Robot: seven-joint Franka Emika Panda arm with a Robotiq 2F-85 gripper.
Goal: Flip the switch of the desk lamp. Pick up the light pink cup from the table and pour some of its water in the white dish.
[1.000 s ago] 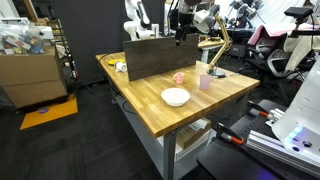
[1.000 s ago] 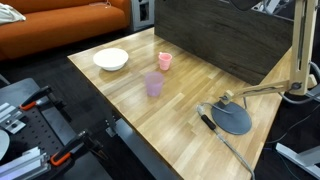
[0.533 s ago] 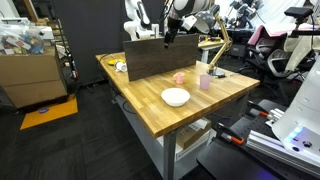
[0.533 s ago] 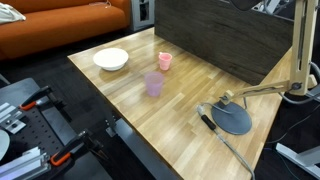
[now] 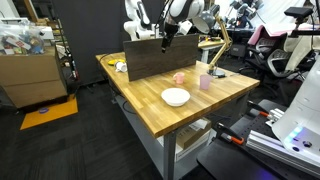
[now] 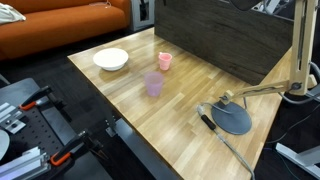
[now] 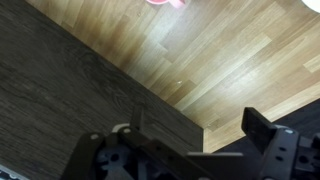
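The tan desk lamp (image 5: 214, 47) stands at the table's far corner; its dark flat base (image 6: 232, 117) and folded arm show in an exterior view. The small light pink cup (image 5: 179, 78) (image 6: 165, 61) stands on the wooden table beside a taller pale pink tumbler (image 5: 205, 82) (image 6: 154, 85). Its rim also shows at the top edge of the wrist view (image 7: 168, 3). The white dish (image 5: 175, 97) (image 6: 111, 59) lies near the table's front edge. My gripper (image 5: 166, 38) hangs near the top of the dark wooden panel, open and empty; its fingers (image 7: 190, 128) show in the wrist view.
A dark wooden panel (image 5: 160, 55) (image 6: 225, 40) (image 7: 70, 90) stands upright across the back of the table. An orange sofa (image 6: 60, 30) is beyond the table. Cardboard boxes (image 5: 35, 75) and chairs (image 5: 280, 55) surround the table. Small items (image 5: 118, 67) lie at the table's far corner.
My gripper has moved leftward along the top of the dark panel, away from the lamp. The cups, dish and lamp have not moved.
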